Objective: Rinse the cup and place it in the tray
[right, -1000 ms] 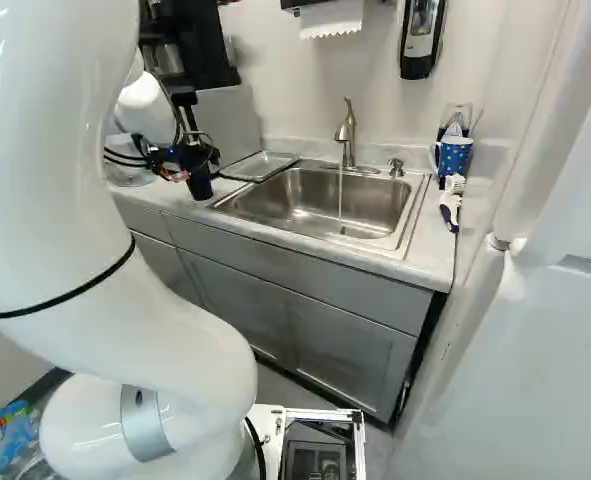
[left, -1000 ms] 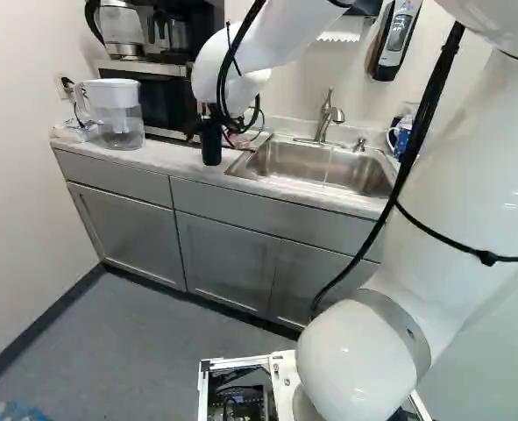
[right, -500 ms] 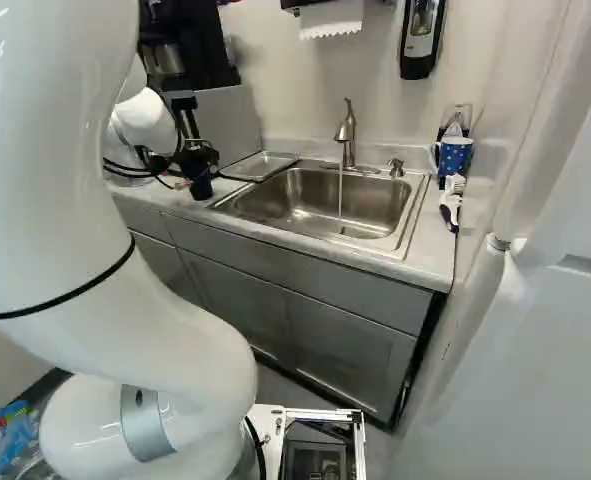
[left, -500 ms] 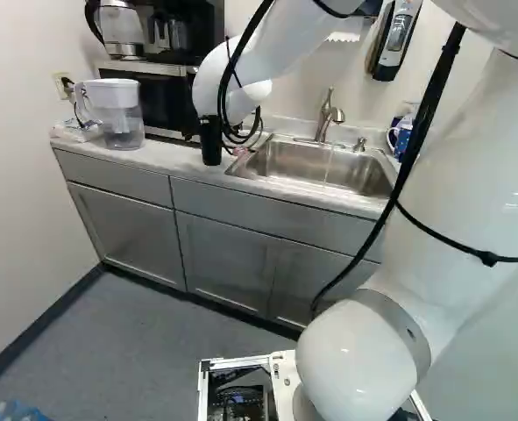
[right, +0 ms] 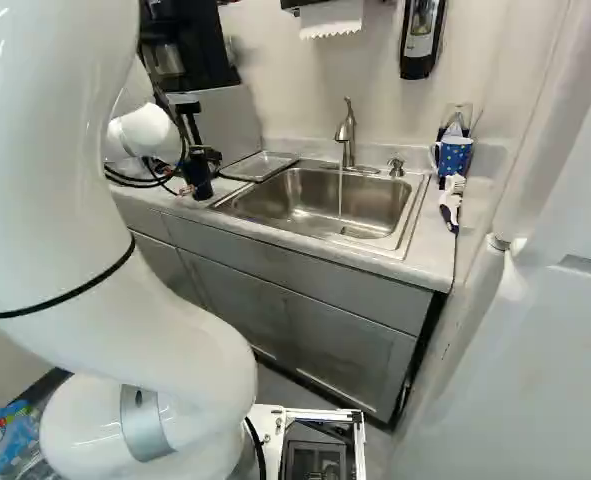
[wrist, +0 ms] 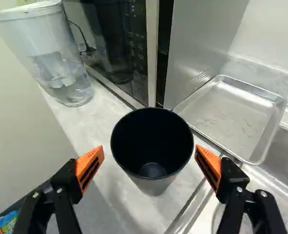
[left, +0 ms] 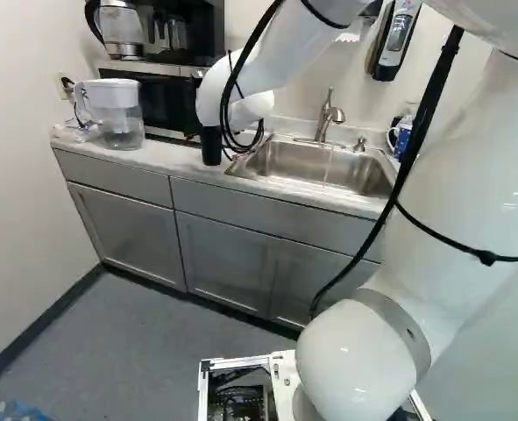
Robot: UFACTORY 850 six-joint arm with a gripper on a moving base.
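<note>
Where the gripper [right: 203,160] reaches over the counter [wrist: 95,117]: its two fingers stand spread, one on each side of the cup, not pinching it.
Cup [wrist: 152,139]: directly ahead of the gripper, between the orange pads [wrist: 90,163], upright on the counter, black inside, its mouth toward the wrist camera; a narrow gap shows at one pad, while contact with the other cannot be told.
Sink [right: 325,205]: just beside the gripper, to its right, metal, with the cup near its rim.
Tray [wrist: 231,114]: past the cup, ahead of the gripper on the sink side, shallow and metal, lying flat.
Microwave [wrist: 117,48]: farther ahead of the gripper, at the back of the counter.
Pitcher [wrist: 56,56]: ahead of the gripper on the side away from the sink, by the microwave.
Faucet [right: 347,130]: well to the gripper's right, behind the sink, with water [right: 340,200] running down.
Mug [right: 455,155]: farthest right of the gripper, blue, beyond the sink.
</note>
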